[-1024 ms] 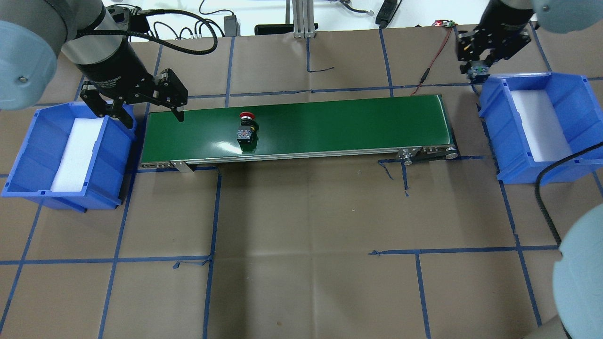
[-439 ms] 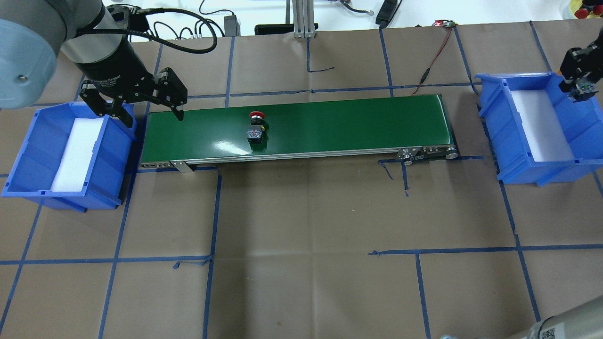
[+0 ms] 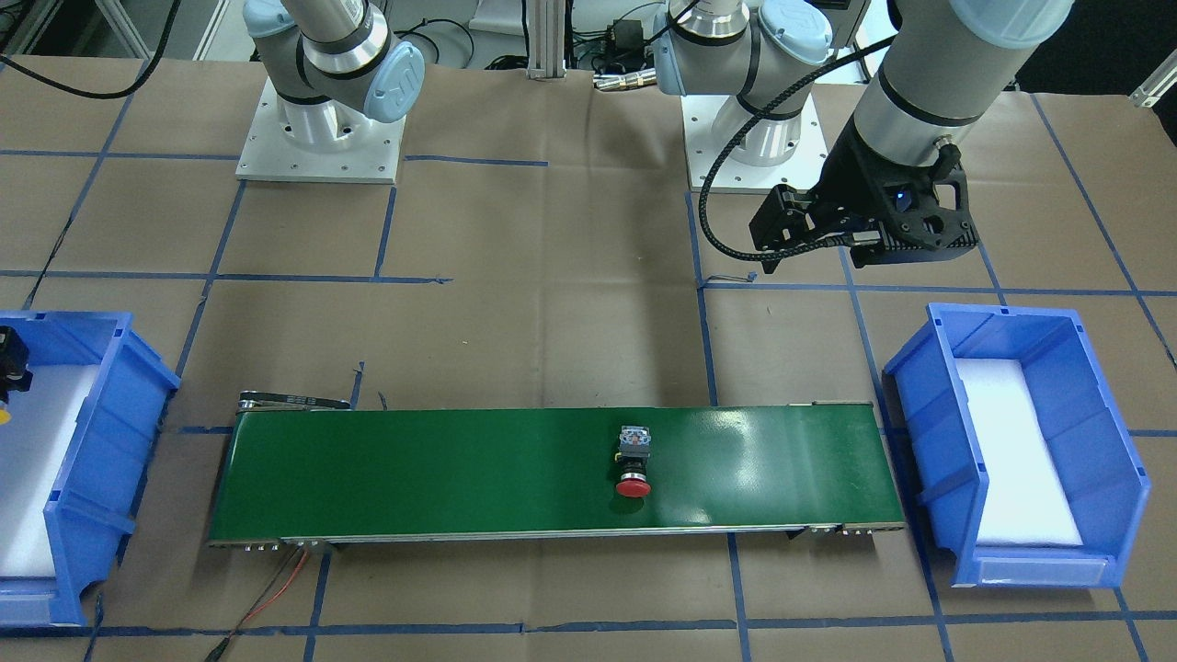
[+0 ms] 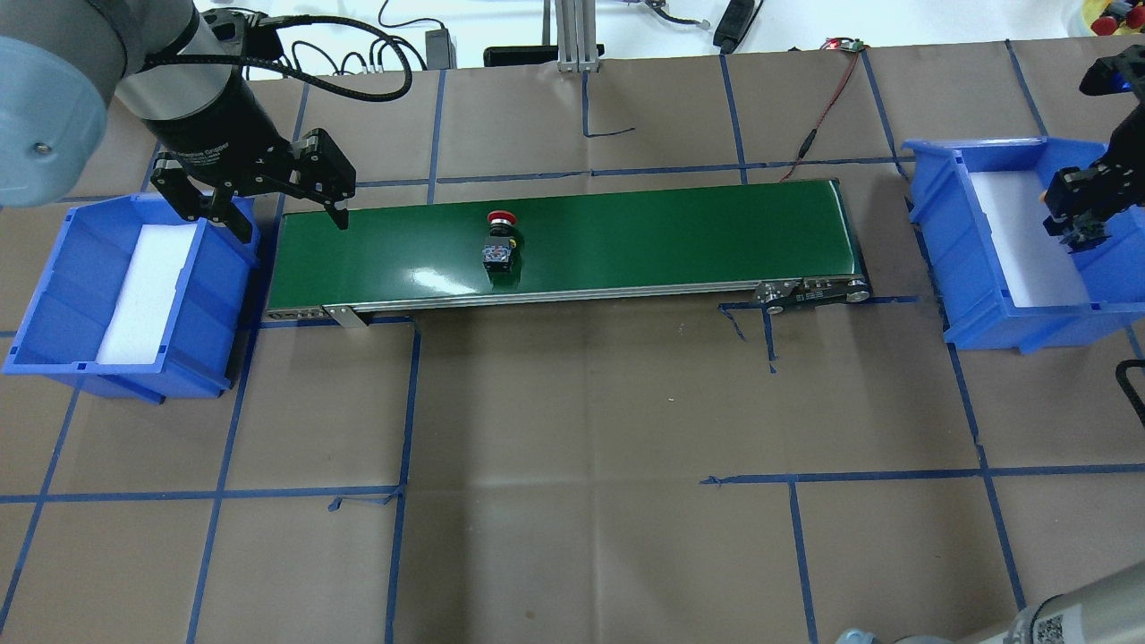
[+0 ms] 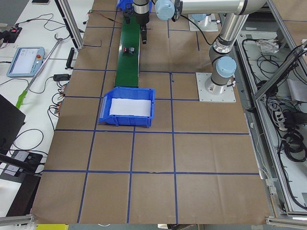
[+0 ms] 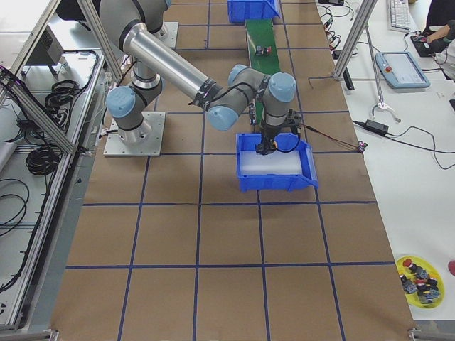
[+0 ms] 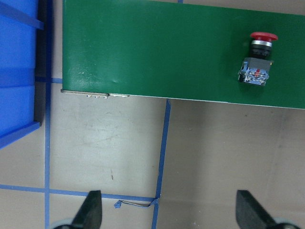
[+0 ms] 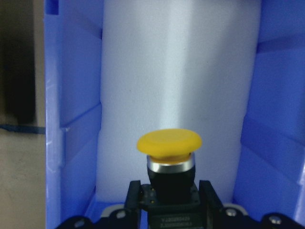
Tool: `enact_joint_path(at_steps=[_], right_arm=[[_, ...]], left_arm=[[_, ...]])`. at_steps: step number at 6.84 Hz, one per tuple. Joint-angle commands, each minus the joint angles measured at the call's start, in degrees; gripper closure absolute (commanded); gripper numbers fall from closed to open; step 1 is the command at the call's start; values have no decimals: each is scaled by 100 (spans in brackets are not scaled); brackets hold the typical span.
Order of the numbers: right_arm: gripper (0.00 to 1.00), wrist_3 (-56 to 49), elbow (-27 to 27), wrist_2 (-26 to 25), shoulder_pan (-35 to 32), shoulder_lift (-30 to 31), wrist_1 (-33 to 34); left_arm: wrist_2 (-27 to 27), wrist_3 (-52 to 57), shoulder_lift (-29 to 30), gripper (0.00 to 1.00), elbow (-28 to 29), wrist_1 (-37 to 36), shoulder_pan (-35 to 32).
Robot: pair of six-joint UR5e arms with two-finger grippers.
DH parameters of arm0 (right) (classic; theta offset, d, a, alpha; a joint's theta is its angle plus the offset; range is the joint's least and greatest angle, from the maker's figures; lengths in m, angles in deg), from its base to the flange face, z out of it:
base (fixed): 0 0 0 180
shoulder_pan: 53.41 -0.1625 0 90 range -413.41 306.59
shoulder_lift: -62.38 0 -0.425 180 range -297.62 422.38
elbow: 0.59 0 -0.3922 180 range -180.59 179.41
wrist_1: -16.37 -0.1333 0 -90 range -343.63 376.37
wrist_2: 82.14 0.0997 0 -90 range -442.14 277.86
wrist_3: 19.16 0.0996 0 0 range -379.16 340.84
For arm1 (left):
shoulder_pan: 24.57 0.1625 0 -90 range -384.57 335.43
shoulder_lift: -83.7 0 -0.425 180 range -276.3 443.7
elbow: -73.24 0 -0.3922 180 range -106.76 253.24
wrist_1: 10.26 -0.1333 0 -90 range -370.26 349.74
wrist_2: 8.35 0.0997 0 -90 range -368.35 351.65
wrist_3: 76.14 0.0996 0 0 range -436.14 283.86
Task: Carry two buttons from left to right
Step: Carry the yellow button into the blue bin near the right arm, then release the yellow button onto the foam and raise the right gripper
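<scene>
A red button (image 4: 499,241) lies on its side on the green conveyor belt (image 4: 626,233), left of the belt's middle; it also shows in the front view as the red button (image 3: 634,464) and in the left wrist view as the red button (image 7: 259,57). My left gripper (image 4: 291,224) hangs open and empty over the belt's left end, beside the left blue bin (image 4: 54,295). My right gripper (image 4: 1078,228) is shut on a yellow button (image 8: 169,152), held cap-forward over the white foam of the right blue bin (image 4: 1011,268).
A red wire (image 4: 823,107) runs from the belt's right end to the table's far edge. Cables and an aluminium post (image 4: 572,36) stand at the far edge. A yellow tray (image 6: 419,273) of spare buttons sits on the side table past the right bin.
The red button has ridden rightward along the belt. My right gripper has carried the yellow button from the right bin's far left corner across to its right side. The left arm stayed still.
</scene>
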Motion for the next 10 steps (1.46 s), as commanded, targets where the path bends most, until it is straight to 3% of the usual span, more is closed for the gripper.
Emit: enact_joint_path(at_steps=[1,6,7,8,10], right_arm=[[97,-24,472,-4,18,-137,605],[93,-15,656,-92,203,-516,615],[77,-6,666,-83,229,-516,624],[28,11,658,-39,221,-516,641],[0,12,631,31,221,-516,1080]], left_arm=[[-3,0,-3,0,-1,0,0],[-20,0,-3,0,-1,0,9],[-20,0,-3,0,8,0,0],[-20,0,-3,0,8,0,0],[-20,0,-3,0,8,0,0]])
